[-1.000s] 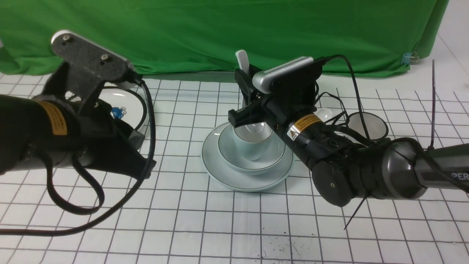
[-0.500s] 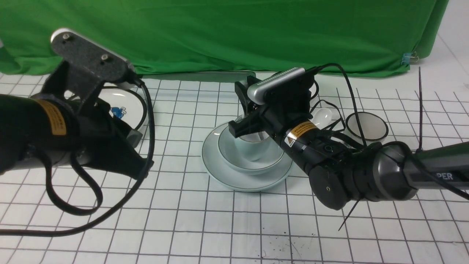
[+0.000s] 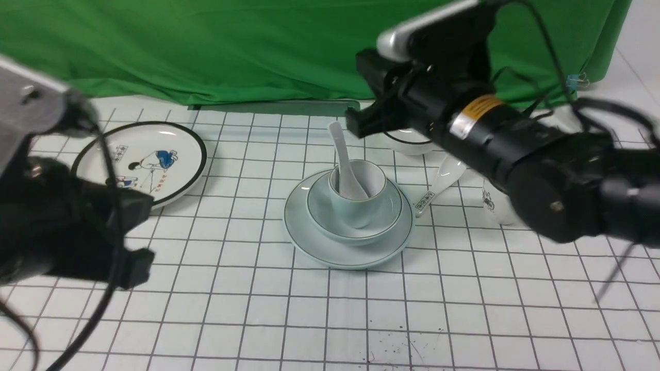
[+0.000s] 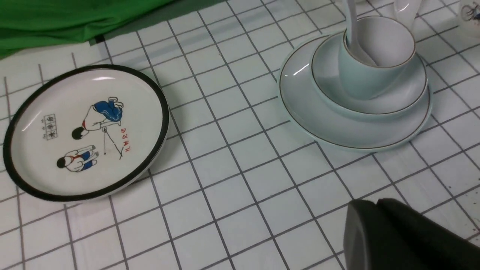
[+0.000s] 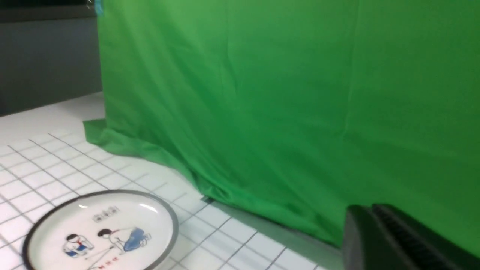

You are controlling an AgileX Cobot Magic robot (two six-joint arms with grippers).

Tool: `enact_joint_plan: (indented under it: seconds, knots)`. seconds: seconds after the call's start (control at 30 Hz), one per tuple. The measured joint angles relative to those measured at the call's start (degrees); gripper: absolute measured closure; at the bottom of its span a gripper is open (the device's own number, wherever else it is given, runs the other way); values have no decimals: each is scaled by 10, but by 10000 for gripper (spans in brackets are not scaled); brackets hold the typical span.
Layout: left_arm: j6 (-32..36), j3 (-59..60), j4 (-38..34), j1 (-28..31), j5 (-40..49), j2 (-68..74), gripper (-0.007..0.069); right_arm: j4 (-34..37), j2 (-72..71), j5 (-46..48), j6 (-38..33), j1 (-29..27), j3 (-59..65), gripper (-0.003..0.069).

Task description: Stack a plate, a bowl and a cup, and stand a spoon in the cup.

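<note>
At the left edge of the front view, the left gripper (image 3: 135, 237) hangs high over the checked table (image 3: 258, 309). Its jaws are closed on nothing, and the left wrist view shows its fingers (image 4: 360, 232) pressed together in the lower right corner. Beyond it, in the upper left, a cartoon plate (image 3: 142, 159) with a black rim lies flat, well apart from the other dishes.

In the middle of the frame, the pale blue-green plate (image 3: 309, 242) sits flat on the table. The bowl (image 3: 319, 206) rests in the plate, and the cup (image 3: 356, 211) stands upright in the bowl. The white spoon (image 3: 341, 154) stands in the cup, scoop down, with its handle leaning toward the upper left above the rim.

Up and to the right, the right gripper (image 3: 361, 116) hangs high in front of the green cloth (image 3: 232, 46). Its jaws are closed and empty, and it is apart from the spoon. Under it sits a black-rimmed bowl (image 3: 412, 147), partly hidden. A patterned spoon (image 3: 438, 185) lies just beside the plate's right rim. A white cup (image 3: 492, 206) stands further right, half behind the arm.
</note>
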Motion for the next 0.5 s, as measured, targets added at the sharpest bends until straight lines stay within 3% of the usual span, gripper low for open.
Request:
enact_joint_plan:
  seconds: [0.23, 0.5]
  knots:
    - [-19, 92, 0, 0, -15, -182, 657, 0, -184, 214, -37, 0, 2, 648]
    - [-19, 108, 0, 0, -36, -267, 656, 0, -373, 261, -38, 0, 103, 648]
